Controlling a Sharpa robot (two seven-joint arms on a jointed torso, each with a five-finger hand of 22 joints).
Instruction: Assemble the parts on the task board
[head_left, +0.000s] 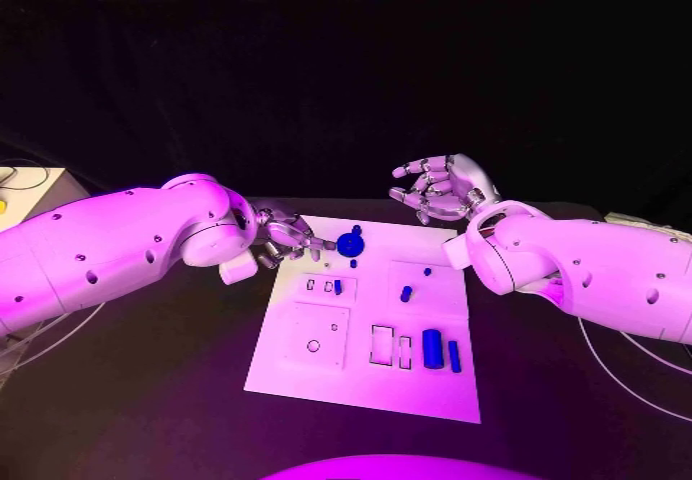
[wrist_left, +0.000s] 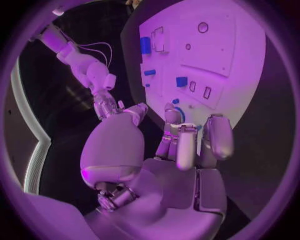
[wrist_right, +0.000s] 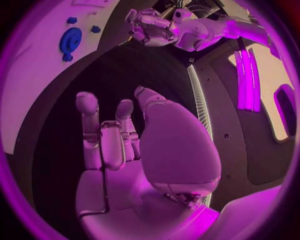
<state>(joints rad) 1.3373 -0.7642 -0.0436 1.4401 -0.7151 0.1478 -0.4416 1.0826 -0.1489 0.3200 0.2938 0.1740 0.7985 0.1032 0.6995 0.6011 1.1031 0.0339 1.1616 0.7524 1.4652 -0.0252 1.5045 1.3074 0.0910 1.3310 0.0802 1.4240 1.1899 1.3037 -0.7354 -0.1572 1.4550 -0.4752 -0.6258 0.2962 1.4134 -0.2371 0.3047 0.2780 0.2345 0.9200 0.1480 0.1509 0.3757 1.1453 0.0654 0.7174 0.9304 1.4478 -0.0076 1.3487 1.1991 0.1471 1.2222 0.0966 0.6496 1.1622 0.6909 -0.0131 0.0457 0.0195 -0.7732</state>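
On white task board (head_left: 289, 362), blue round part (head_left: 351, 243), possibly gear-shaped, lying flat

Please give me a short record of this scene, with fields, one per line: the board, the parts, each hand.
board: white task board in the middle of the black table
parts: round blue part at the board's far edge; blue cylinder and thin blue bar near its right edge
left hand: at the board's far left corner, holds nothing visible
right hand: raised beyond the board, fingers apart, empty

The task board (head_left: 296, 370) near half lies unobstructed; the left robot hand (head_left: 284, 240) crowds its far-left corner beside the blue gear (head_left: 349, 243).
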